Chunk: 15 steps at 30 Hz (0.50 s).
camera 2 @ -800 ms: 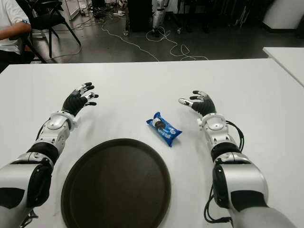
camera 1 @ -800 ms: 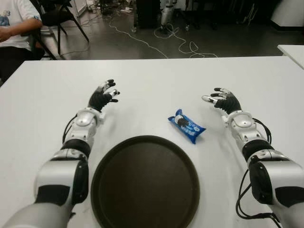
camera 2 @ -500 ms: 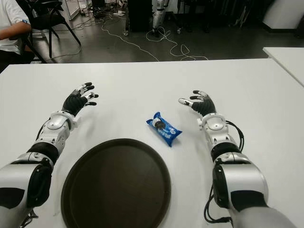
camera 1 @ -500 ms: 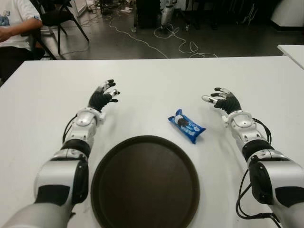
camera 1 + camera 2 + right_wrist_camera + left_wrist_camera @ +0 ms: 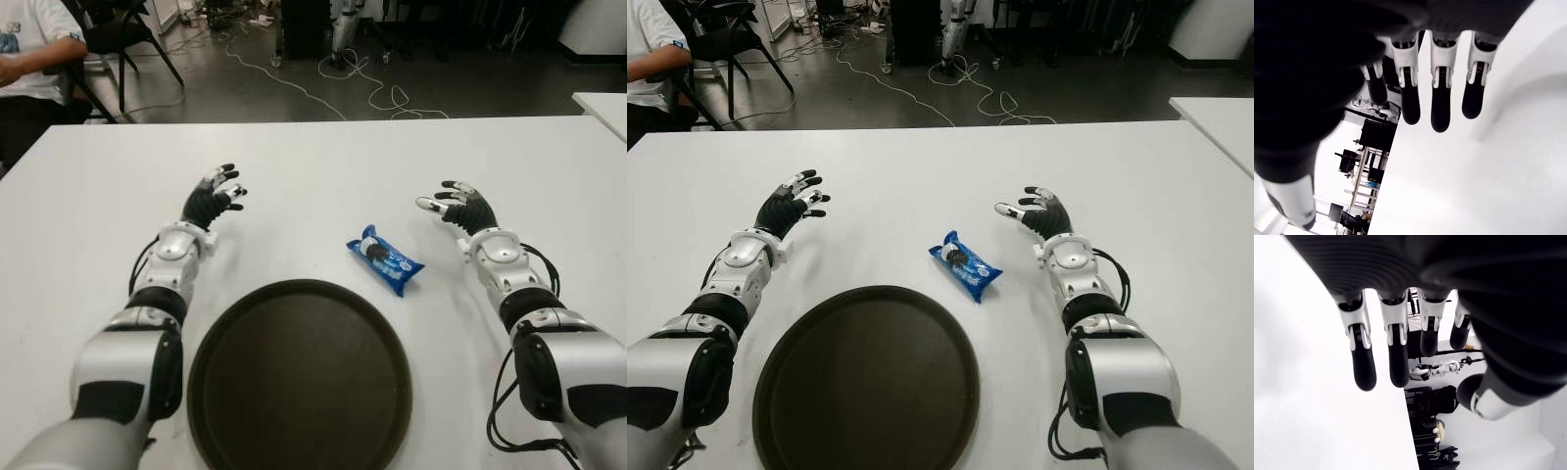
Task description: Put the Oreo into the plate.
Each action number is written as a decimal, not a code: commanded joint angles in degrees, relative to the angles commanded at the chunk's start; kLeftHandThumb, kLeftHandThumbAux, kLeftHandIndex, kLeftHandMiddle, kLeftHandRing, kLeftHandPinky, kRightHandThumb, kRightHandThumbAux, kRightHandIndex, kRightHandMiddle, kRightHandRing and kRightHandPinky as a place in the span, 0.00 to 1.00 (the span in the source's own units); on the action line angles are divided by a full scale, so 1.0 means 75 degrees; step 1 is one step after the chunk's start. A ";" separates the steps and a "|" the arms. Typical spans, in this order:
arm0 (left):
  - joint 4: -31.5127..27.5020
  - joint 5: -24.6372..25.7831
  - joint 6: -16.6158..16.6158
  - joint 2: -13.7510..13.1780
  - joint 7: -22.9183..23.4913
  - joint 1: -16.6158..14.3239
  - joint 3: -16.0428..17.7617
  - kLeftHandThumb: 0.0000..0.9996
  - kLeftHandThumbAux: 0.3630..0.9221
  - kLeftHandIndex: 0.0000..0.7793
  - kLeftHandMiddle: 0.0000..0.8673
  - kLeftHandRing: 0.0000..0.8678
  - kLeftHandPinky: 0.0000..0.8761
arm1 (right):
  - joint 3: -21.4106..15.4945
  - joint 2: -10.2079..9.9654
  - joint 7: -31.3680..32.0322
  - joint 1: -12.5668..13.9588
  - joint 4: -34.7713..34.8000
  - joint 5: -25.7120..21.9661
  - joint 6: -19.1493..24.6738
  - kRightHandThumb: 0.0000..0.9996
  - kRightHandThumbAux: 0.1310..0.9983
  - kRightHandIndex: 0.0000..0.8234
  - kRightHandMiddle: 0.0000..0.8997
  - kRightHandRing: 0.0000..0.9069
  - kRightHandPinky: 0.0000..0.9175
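A blue Oreo packet (image 5: 384, 259) lies on the white table (image 5: 313, 166), just beyond the right part of the dark round plate (image 5: 300, 374) near the front edge. My right hand (image 5: 453, 207) is to the right of the packet, apart from it, with fingers spread and holding nothing. My left hand (image 5: 217, 193) is at the far left of the packet, beyond the plate's left side, also open and empty. Both wrist views show straight fingers (image 5: 1363, 363) (image 5: 1442, 105) over bare table, with nothing between them.
A person in a white shirt (image 5: 29, 44) sits at the far left beyond the table. Chairs and cables lie on the floor behind. Another white table's corner (image 5: 602, 106) shows at the far right.
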State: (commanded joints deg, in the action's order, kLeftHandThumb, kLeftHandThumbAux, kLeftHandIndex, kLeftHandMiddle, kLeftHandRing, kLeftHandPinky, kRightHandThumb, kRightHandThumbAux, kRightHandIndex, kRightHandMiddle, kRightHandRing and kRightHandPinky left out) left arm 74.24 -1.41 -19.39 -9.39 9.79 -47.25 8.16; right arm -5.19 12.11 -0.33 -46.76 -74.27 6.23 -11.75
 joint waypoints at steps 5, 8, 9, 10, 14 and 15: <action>-0.0001 0.0013 -0.0015 -0.0002 0.0040 0.0000 0.0007 0.25 0.50 0.06 0.14 0.27 0.40 | 0.0003 0.0002 -0.0011 -0.0020 -0.0018 0.0002 0.0054 0.00 0.65 0.23 0.29 0.30 0.32; -0.0001 0.0010 -0.0026 -0.0009 0.0054 0.0007 0.0004 0.26 0.49 0.07 0.14 0.27 0.40 | -0.0004 -0.0004 -0.0014 -0.0017 -0.0017 -0.0007 0.0058 0.00 0.65 0.23 0.29 0.31 0.33; -0.0001 0.0008 -0.0028 -0.0011 0.0056 0.0009 0.0003 0.26 0.49 0.07 0.14 0.27 0.40 | -0.0005 -0.0006 -0.0014 -0.0015 -0.0016 -0.0009 0.0057 0.00 0.65 0.23 0.29 0.31 0.33; -0.0001 0.0008 -0.0029 -0.0013 0.0060 0.0012 0.0003 0.26 0.49 0.07 0.14 0.27 0.40 | -0.0006 -0.0007 -0.0012 -0.0013 -0.0015 -0.0011 0.0053 0.00 0.65 0.23 0.30 0.31 0.33; -0.0003 0.0009 -0.0036 -0.0018 0.0073 0.0017 0.0002 0.26 0.48 0.07 0.14 0.27 0.40 | -0.0005 -0.0007 -0.0006 -0.0011 -0.0012 -0.0012 0.0045 0.00 0.64 0.23 0.29 0.31 0.32; -0.0004 0.0006 -0.0038 -0.0020 0.0076 0.0017 -0.0001 0.26 0.48 0.07 0.14 0.27 0.40 | -0.0004 -0.0006 -0.0010 -0.0012 -0.0011 -0.0010 0.0044 0.00 0.64 0.23 0.29 0.30 0.32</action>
State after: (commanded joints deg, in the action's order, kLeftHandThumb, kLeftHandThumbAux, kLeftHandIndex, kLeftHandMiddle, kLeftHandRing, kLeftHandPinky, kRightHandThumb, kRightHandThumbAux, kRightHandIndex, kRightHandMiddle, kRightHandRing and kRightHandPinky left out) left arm 74.21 -1.37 -19.68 -9.54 10.36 -47.12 8.15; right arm -5.23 12.06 -0.40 -46.85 -74.36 6.15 -11.42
